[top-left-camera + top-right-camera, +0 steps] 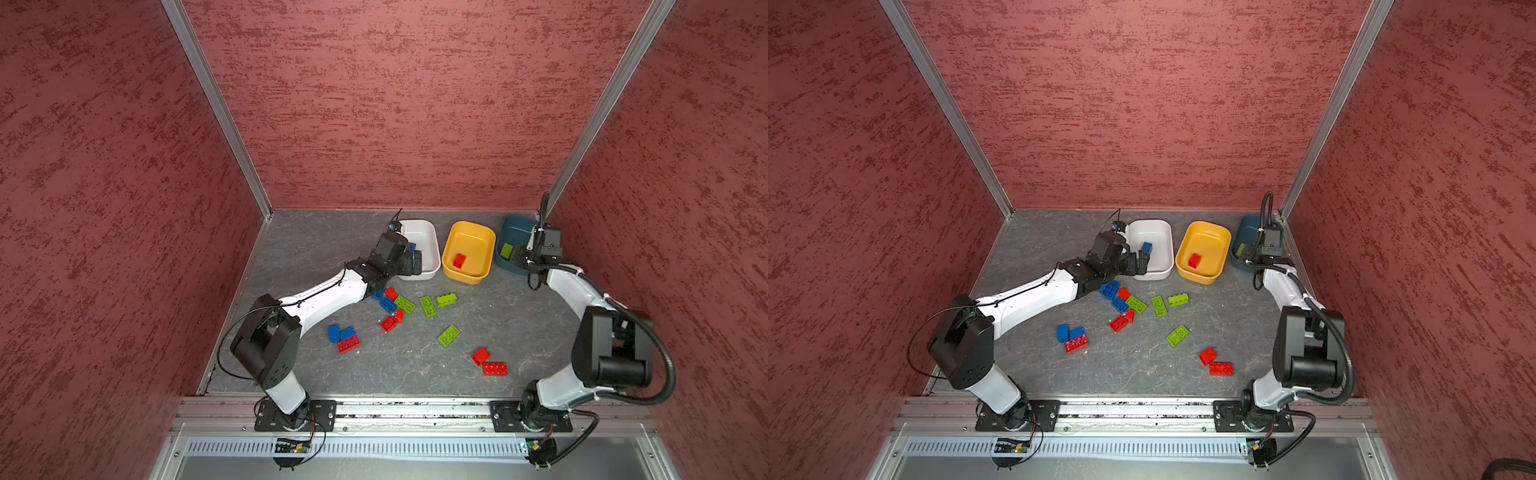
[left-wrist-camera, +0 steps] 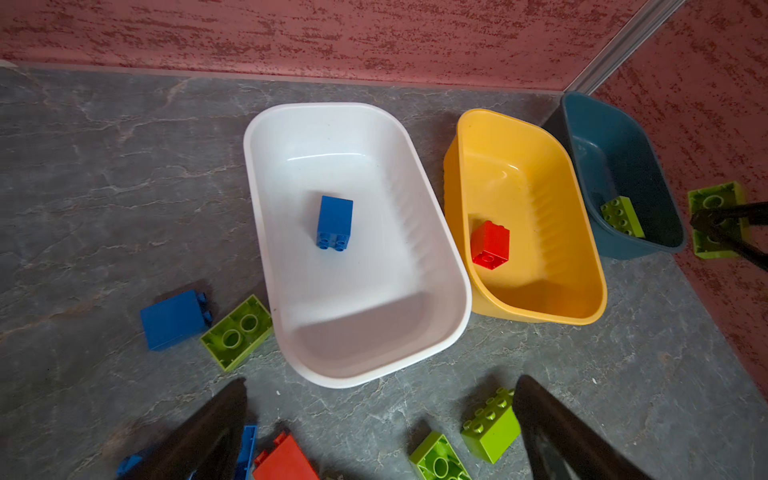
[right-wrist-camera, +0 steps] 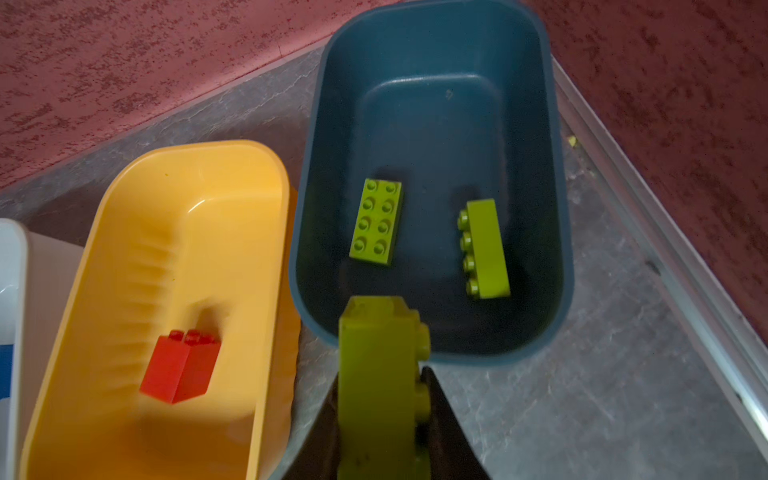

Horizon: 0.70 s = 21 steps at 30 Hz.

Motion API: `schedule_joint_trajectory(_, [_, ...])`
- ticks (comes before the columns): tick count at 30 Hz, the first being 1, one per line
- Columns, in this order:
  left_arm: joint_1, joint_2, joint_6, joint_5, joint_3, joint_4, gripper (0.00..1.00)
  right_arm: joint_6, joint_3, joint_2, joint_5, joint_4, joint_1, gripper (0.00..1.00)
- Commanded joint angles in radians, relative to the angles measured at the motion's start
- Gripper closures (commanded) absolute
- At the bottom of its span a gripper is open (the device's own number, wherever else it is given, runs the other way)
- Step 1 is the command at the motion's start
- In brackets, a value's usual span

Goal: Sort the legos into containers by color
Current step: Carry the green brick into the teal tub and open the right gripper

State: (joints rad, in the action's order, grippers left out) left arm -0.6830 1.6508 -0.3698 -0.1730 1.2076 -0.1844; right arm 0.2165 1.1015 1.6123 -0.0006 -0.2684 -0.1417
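Your right end effector (image 3: 379,380) is clamped on a lime brick (image 3: 376,353), hanging at the rim of the teal tub (image 3: 548,187) out at 1 o'clock on the counter (image 1: 316,249). Two more lime bricks (image 3: 376,222) lie inside it. Your left end effector (image 2: 382,379) is spread wide, holding nothing, right by the white tub (image 2: 415,249) at 11 o'clock, which has a blue brick (image 2: 334,222) in it. Yellow tub (image 2: 573,249) at 12 holds a red brick (image 2: 490,245). Loose legos (image 1: 428,306) are scattered mid-counter.
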Motion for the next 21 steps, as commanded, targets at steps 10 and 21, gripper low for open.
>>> schedule_joint_trajectory(10, [0.01,-0.027,-0.021,-0.054,-0.011,-0.03,0.0,-0.114,0.375,0.368,0.146,-0.101,-0.021,0.79])
schedule_joint_trajectory(21, [0.008,-0.026,-0.049,-0.105,-0.018,-0.105,0.01,-0.141,0.534,0.458,0.225,-0.195,-0.014,0.48])
